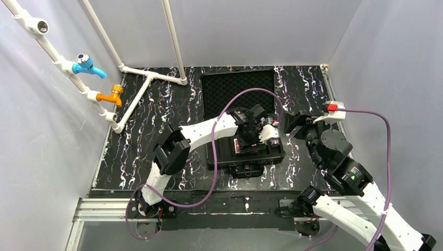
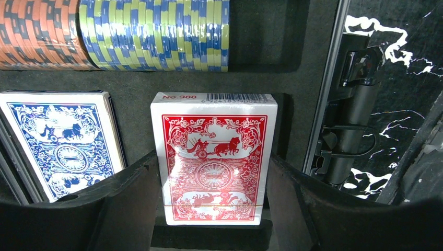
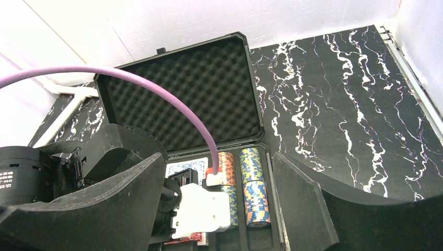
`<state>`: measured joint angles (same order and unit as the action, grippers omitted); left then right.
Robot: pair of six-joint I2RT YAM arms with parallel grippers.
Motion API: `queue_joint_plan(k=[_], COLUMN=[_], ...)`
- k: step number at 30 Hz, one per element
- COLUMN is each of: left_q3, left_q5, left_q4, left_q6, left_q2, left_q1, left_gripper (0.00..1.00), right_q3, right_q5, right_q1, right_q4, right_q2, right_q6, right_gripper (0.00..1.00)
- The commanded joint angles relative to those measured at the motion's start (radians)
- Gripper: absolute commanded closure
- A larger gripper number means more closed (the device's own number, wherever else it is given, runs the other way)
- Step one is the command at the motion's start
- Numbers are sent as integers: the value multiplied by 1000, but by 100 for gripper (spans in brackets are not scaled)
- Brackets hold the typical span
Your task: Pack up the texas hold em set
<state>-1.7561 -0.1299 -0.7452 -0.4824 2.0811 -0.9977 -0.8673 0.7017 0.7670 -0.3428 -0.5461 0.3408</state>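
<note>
The black briefcase lies open, with its foam lid laid back and its slotted tray in front. My left gripper is over the tray, shut on the red card deck. The deck is tilted, its lower end in a slot. The blue deck lies in the slot beside it. An orange chip roll and a blue-yellow roll fill the slots to the right. My right gripper is open and empty above the tray's right side, looking down on the chip rolls.
White pipes with a blue tap and an orange tap stand at the back left. The left arm's purple cable arcs over the lid. The case's latch sits at the tray's front edge. Walls close in on three sides.
</note>
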Motion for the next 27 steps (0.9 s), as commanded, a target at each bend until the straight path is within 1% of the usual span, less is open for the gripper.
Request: queue_joint_plan(k=[1, 5, 13, 15, 17, 20, 21, 22, 23, 24, 25, 26, 27], left_q3=[21, 18, 34, 33, 41, 58, 65, 67, 70, 73, 70, 69, 66], left_q5=[-148, -172, -137, -138, -109, -47, -28, -12, 9, 22, 31, 36, 39], left_q4=[-122, -141, -145, -145, -129, -89, -74, -63, -49, -39, -34, -27, -23], left_q6=[39, 51, 66, 61, 57, 47, 47, 43, 41, 41, 41, 42, 40], left_q2=[-14, -16, -7, -4, -9, -23, -27, -31, -34, -37, -39, -42, -45], left_q1=[-32, -37, -48, -49, -47, -47, -47, -46, -44, -43, -41, -40, -38], left_gripper=[100, 100, 99, 95, 87, 78, 74, 62, 48, 24, 4, 2, 2], right_q3=[10, 14, 16, 17, 16, 14, 13, 12, 11, 10, 9, 8, 6], right_q5=[24, 26, 26, 25, 26, 25, 25, 26, 25, 26, 26, 25, 25], right_q1=[1, 2, 2, 2, 1, 2, 2, 2, 2, 1, 1, 2, 2], right_q4=[22, 21, 18, 16, 13, 10, 9, 8, 8, 8, 7, 6, 5], right_q2=[22, 25, 30, 31, 31, 37, 39, 39, 39, 40, 40, 39, 37], right_q6=[4, 6, 9, 12, 12, 12, 12, 11, 11, 11, 9, 9, 9], right_gripper=[16, 16, 16, 16, 16, 16, 16, 15, 15, 15, 15, 15, 15])
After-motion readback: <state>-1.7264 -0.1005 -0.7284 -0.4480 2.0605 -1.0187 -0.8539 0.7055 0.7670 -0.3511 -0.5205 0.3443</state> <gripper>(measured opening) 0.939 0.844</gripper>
